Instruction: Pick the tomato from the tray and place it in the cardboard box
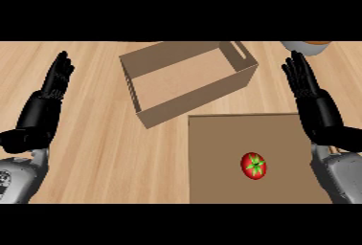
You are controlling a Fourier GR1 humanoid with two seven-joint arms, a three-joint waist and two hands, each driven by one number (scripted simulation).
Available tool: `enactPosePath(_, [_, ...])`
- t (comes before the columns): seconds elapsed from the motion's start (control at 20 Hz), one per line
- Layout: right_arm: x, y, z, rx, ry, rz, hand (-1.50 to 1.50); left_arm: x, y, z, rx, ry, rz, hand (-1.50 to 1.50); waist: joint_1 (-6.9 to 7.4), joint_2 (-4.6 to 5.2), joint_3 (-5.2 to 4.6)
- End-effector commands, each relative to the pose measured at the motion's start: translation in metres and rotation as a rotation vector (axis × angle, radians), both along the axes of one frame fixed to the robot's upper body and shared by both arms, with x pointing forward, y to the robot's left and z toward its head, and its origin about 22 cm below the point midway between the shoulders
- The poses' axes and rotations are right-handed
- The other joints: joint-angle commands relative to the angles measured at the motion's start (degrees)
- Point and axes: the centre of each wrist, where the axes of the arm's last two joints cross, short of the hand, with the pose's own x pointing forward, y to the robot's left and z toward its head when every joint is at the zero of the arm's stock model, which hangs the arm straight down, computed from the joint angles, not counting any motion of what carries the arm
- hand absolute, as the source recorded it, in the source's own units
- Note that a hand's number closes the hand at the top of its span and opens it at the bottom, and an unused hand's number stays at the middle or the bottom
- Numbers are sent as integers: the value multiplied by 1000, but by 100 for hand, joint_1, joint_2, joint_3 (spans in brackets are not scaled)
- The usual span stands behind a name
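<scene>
So the tomato (254,165) is sitting on the tray (212,158), a flat brown slab at the counter's near edge, and it's near the tray's middle from left to right, roughly mid-depth. Nothing is touching it. The cardboard box (185,79) is just past the tray's far edge, open top, turned at an angle, near the middle of the counter (106,153).

Both hands are doing nothing yet: the left hand (55,81) is up by the counter's left edge, fingers straight, holding nothing, and the right hand (305,81) is the same by the right edge, closer to the tomato.

Handling guess: it's small, round, probably light and smooth-skinned, so it could roll or slip out, and a squeeze could bruise it. Best bet is probably fingers and thumb on opposite sides around its widest part.

Green stem star faces up. It looks slightly taller than wide here, long axis running near-to-far on the tray.
</scene>
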Motion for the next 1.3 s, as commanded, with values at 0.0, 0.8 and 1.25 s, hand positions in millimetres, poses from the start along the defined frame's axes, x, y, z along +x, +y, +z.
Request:
enactPosePath(0.0, [-19,15,-24,-15,95,-18,-150,-18,-16,-15,-4,66,-29,0,-117,-62,-30])
enactPosePath(0.8, [-137,-26,-107,-951,118,-427,-150,-23,-48,-50,-64,351,-214,0,-504,-136,-96])
enactPosePath(1.25, [-181,22,-30,-1074,344,-342,-150,-21,-41,-49,-42,347,-214,0,-419,-118,-96])
